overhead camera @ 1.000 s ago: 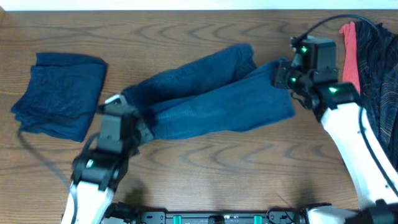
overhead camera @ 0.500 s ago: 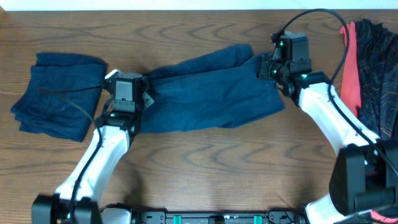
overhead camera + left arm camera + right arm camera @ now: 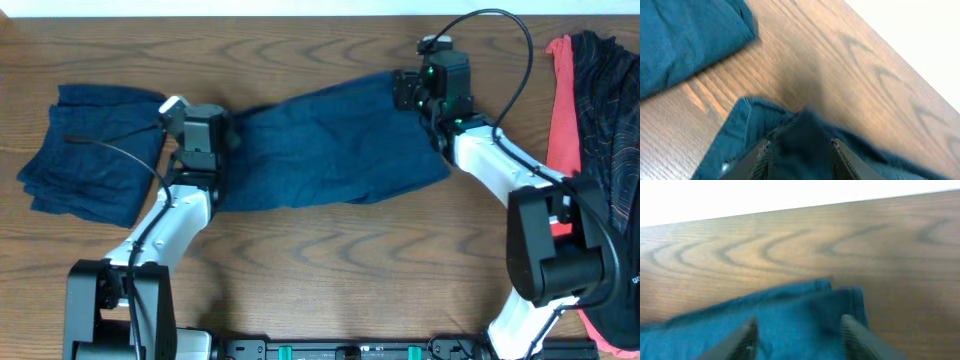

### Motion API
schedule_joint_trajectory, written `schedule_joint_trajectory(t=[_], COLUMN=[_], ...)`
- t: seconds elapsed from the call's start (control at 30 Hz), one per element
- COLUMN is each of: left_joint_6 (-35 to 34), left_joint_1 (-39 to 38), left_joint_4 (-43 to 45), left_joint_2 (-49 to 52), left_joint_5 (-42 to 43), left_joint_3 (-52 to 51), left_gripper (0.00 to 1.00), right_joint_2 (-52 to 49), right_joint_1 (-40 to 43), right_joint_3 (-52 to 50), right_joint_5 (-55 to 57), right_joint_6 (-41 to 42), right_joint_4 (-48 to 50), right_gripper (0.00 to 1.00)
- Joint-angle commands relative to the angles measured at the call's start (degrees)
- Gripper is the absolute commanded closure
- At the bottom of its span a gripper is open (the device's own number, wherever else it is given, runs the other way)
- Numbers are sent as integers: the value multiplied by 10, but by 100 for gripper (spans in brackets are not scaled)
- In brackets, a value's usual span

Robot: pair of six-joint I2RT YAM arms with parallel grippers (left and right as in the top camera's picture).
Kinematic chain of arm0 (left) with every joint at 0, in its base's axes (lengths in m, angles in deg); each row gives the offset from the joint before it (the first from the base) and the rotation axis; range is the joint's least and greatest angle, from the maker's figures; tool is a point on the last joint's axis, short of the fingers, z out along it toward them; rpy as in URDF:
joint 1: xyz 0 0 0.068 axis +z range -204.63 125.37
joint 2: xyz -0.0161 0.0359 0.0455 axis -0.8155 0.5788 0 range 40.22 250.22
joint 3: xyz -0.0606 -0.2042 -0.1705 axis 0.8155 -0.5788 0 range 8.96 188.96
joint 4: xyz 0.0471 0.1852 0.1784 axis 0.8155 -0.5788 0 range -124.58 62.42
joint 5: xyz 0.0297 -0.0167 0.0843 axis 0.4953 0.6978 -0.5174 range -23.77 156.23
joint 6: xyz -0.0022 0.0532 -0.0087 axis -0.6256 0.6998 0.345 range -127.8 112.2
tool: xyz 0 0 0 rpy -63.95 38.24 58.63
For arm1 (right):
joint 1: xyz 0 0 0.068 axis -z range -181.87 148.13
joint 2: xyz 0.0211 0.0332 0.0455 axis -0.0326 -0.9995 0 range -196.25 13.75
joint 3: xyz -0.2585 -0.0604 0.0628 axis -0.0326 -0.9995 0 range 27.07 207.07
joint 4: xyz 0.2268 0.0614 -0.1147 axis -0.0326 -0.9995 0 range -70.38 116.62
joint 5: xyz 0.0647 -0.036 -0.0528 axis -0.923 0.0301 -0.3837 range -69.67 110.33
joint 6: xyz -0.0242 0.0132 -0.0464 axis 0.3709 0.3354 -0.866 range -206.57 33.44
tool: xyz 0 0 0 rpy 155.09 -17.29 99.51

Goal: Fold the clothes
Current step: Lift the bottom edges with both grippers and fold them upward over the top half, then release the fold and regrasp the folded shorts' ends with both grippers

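Over the last second both arms have swung toward the far side of the bench [image 3: 330, 270], pulling the navy shorts [image 3: 330, 145] from a splayed two-leg lie into one flat band mid-bench. My left claw [image 3: 799, 150] is letting go of a bunched edge. The right claw [image 3: 799, 330] straddles the cloth, though I can't tell whether it grips, so this fold looks nearly laid.

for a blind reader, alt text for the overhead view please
Navy shorts stretched across a wooden table, being released by the left gripper at one end, with the right gripper straddling the other; whether it grips is unclear. A folded navy garment lies far left; a coral garment and a speckled garment far right.
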State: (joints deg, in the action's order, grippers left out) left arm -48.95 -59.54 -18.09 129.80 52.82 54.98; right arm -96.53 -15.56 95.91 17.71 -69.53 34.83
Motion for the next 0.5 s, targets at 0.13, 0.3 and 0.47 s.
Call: schedule_joint_trajectory(t=[0.13, 0.3, 0.47], left_joint_6=[34, 45, 52], left_joint_1=[16, 16, 16], left_joint_4=[-59, -168, -245], left_joint_2=[-22, -31, -31], left_joint_5=[139, 214, 213], left_joint_3=[0, 0, 0], left_gripper=[60, 60, 59], right_joint_2=[47, 92, 67], right_joint_1=[26, 68, 85], right_joint_3=[9, 9, 3], right_joint_5=[28, 9, -28], right_joint_6=[-21, -22, -42], right_joint_4=[-119, -258, -342], right_gripper=[23, 21, 23])
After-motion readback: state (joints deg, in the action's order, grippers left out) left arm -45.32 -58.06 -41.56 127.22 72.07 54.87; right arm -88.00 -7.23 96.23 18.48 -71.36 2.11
